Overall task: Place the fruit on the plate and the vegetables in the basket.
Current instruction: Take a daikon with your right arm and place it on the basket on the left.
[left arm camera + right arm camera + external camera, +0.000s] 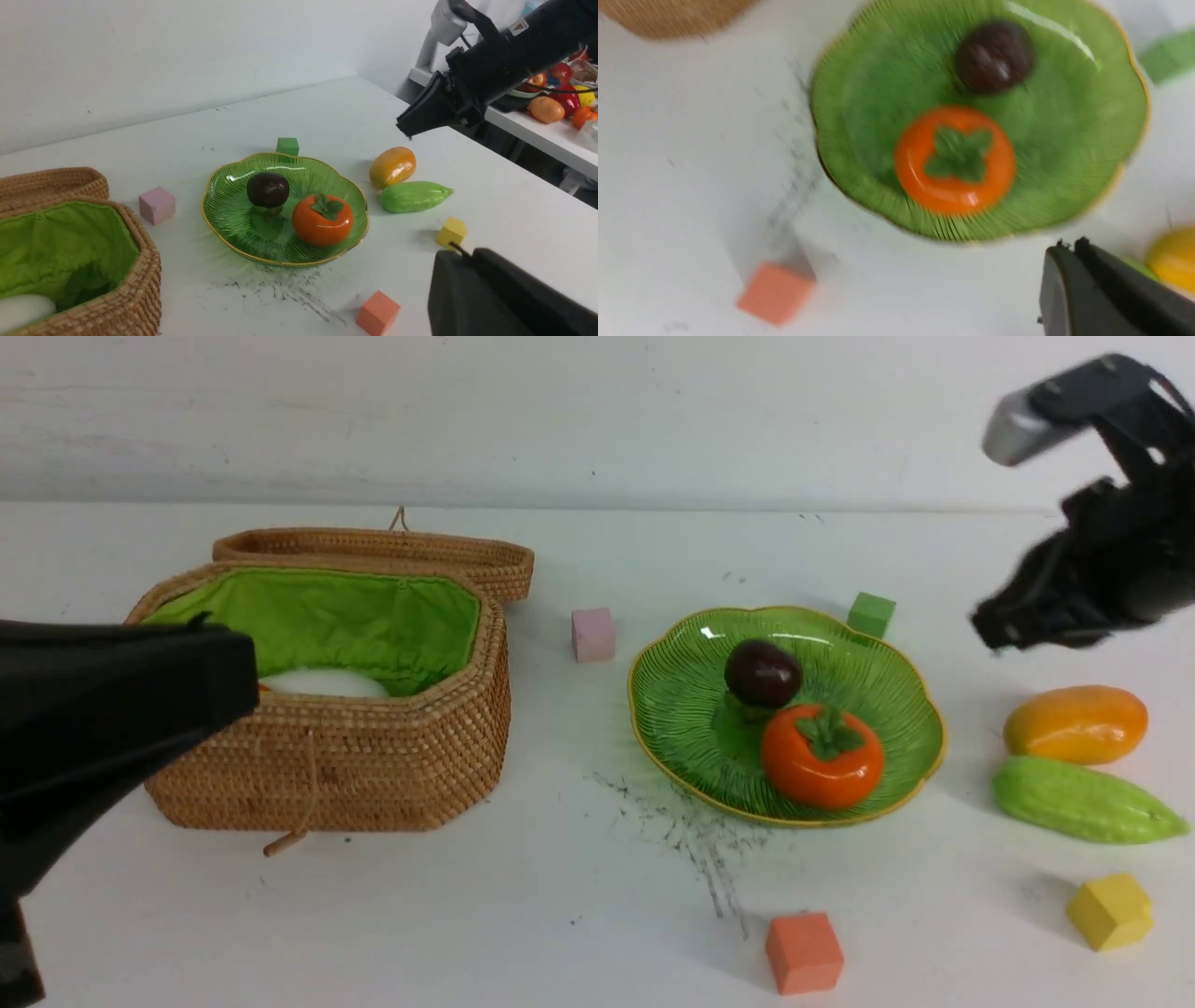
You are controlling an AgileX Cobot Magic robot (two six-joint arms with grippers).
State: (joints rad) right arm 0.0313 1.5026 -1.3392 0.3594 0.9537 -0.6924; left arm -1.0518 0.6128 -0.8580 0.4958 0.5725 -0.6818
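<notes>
The green plate holds the orange persimmon and the dark purple ball. To its right on the table lie the mango and the pale green gourd. The open wicker basket holds the white radish; the carrot is hidden. My right gripper hangs shut and empty above the mango, right of the plate. My left gripper is shut and empty high in front of the basket. In the right wrist view the plate lies beyond the shut gripper.
Foam cubes dot the table: pink between basket and plate, green behind the plate, orange in front, yellow at the front right. The basket's lid lies open behind it. Dark scuff marks stain the table.
</notes>
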